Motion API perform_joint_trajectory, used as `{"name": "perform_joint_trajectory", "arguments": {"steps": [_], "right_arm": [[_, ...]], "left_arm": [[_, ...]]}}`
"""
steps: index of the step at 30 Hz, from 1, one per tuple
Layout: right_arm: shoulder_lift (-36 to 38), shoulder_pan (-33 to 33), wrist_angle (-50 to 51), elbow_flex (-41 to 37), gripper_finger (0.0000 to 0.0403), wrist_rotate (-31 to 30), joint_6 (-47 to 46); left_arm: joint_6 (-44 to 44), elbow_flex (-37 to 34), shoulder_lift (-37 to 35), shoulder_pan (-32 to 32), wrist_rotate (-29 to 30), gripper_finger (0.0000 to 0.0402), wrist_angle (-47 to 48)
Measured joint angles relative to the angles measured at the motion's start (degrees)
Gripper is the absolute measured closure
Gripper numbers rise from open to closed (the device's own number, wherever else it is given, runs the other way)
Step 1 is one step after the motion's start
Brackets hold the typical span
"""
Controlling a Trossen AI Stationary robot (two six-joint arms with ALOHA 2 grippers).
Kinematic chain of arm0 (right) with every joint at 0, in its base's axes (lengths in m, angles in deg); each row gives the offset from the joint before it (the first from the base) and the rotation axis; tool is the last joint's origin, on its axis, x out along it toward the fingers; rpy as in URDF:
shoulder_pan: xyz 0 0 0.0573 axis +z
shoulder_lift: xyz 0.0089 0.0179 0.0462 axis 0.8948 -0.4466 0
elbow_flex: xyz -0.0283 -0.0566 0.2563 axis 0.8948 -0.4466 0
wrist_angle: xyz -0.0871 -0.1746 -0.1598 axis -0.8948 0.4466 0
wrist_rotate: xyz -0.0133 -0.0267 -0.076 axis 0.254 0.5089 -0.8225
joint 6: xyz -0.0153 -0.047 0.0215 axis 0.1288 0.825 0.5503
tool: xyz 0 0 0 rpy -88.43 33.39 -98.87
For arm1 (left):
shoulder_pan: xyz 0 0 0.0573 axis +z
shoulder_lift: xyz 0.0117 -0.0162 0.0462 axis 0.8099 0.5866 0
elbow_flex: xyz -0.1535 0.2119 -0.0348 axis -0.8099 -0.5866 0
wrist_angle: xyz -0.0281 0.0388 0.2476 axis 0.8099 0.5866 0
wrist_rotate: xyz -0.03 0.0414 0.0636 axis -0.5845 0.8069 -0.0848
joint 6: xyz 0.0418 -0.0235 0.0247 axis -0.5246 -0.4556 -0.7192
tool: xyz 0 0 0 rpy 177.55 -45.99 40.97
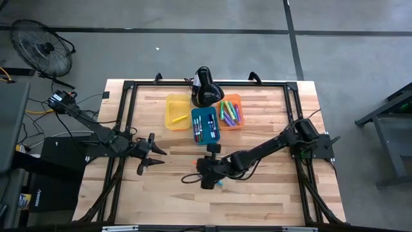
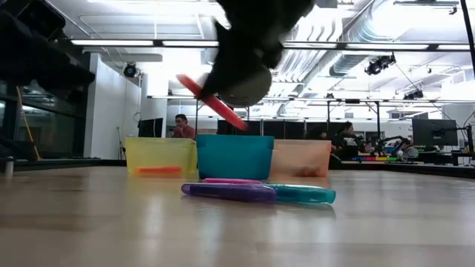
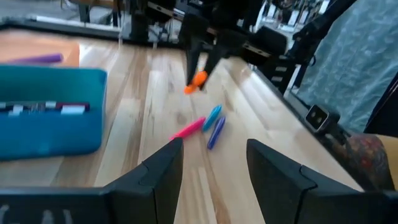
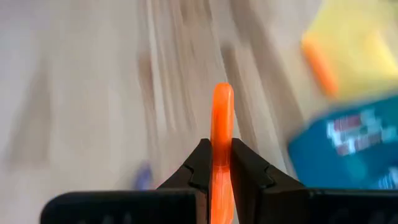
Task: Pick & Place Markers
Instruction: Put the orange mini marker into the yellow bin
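Wooden table [image 1: 270, 200] bearing yellow bin [image 1: 176, 111], blue bin [image 1: 205, 125] and orange bin [image 1: 230, 111]. Left gripper [image 1: 156, 158], fingers apart, waits at left. Right gripper [image 4: 216, 163] clamps an orange marker [image 4: 221, 118] above three loose markers [image 3: 205, 124] lying before the bins.

- Three bins are set side by side: yellow bin [image 1: 177, 111], blue bin [image 1: 205, 125], orange bin [image 1: 230, 111].
- The right gripper [image 1: 207, 169] is positioned below the blue bin.
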Motion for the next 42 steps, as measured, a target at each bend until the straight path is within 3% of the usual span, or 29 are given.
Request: {"name": "perform_joint_trajectory", "arguments": {"steps": [8, 16, 27, 42], "right_arm": [[0.02, -0.93, -22.49, 0.09, 0.0379, -3.38, 10.84], [-0.26, -2.53, -36.01, 0.11, 0.0379, -2.30, 15.25], [-2.88, -4.99, -48.70, 0.15, 0.0379, 2.42, 17.84], [-5.12, -7.95, -55.63, 0.24, 0.0379, 9.11, 17.52]], "left_arm": [[-5.27, 0.00, 0.00, 0.00, 0.08, 0.0229, -8.49], [-13.12, 0.02, -0.02, 0.02, 0.41, 0.0229, -18.12], [-15.25, 0.02, 0.00, 0.02, 0.76, 0.0229, -20.18], [-15.52, 0.03, 0.00, 0.02, 0.78, 0.0229, -19.73]]}}
